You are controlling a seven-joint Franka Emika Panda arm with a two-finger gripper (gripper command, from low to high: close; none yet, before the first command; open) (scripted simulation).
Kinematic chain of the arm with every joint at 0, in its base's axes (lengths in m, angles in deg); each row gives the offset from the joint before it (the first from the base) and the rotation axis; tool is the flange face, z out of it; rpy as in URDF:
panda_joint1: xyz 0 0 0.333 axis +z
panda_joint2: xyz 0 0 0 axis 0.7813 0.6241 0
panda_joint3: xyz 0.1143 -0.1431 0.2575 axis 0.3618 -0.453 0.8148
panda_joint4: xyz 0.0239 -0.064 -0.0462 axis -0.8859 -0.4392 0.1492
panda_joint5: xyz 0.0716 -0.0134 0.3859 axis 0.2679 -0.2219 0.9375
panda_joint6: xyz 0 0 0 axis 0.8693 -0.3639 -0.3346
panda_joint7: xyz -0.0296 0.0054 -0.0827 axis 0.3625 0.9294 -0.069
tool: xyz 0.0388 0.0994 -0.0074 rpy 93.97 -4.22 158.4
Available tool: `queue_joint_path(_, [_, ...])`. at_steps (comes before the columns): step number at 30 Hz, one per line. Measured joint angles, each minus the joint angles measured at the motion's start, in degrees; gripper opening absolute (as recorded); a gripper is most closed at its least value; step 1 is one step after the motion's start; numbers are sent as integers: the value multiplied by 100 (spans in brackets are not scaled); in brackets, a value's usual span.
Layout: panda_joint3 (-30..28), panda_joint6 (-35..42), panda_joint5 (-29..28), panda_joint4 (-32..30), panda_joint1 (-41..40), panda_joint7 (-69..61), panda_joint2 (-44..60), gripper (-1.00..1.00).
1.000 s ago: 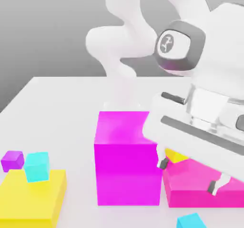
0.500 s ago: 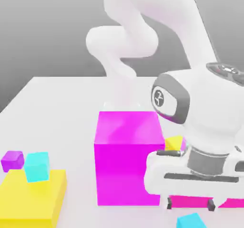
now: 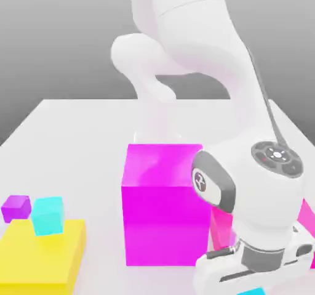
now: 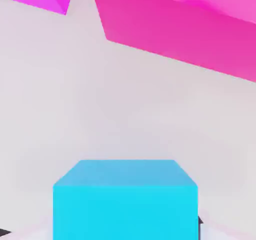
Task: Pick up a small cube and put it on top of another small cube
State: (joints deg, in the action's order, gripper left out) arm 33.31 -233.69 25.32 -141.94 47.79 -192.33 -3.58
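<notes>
A small cyan cube (image 4: pixel 125 199) lies on the white table between the tips of my gripper (image 4: pixel 102 233), whose jaws are shut against its two sides. In the exterior view only its top corner (image 3: pixel 256 292) peeks out beneath my lowered hand (image 3: pixel 249 269) at the front right. The other small cyan cube (image 3: pixel 48 215) rests on a flat yellow slab (image 3: pixel 43 257) at the exterior view's left, far from the gripper.
A big magenta cube (image 3: pixel 163 204) stands mid-table, just left of my hand. A low magenta slab (image 4: pixel 190 28) lies behind the hand. A small purple cube (image 3: pixel 15 207) sits beside the yellow slab.
The hand has dropped from above the magenta slab to the table at the front right, over the near cyan cube. The fingers have gone from wide open to shut.
</notes>
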Motion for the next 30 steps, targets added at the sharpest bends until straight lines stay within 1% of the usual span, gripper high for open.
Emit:
queue_joint_path(4, [371, 370, 489, -198, -314, -329, -719, -100])
queue_joint_path(6, [331, 359, 717, -306, -545, -279, -1005, -100])
queue_joint_path(13, [-472, 264, 1436, -925, -1592, 431, -1798, -100])
queue_joint_path(20, [-1497, 206, 2116, -1597, -2622, 1275, -2503, -100])
queue_joint_path(22, [-1800, 199, 2286, -1787, -3056, 1540, -2684, -100])
queue_joint_path(24, [-2091, 210, 2411, -1990, -3616, 1862, -2852, -100])
queue_joint_path(26, [-2355, 262, 2409, -2169, -4150, 2311, -2939, -100])
queue_joint_path(30, [-2388, -4, 2400, -2225, -4190, 2532, -2677, -100])
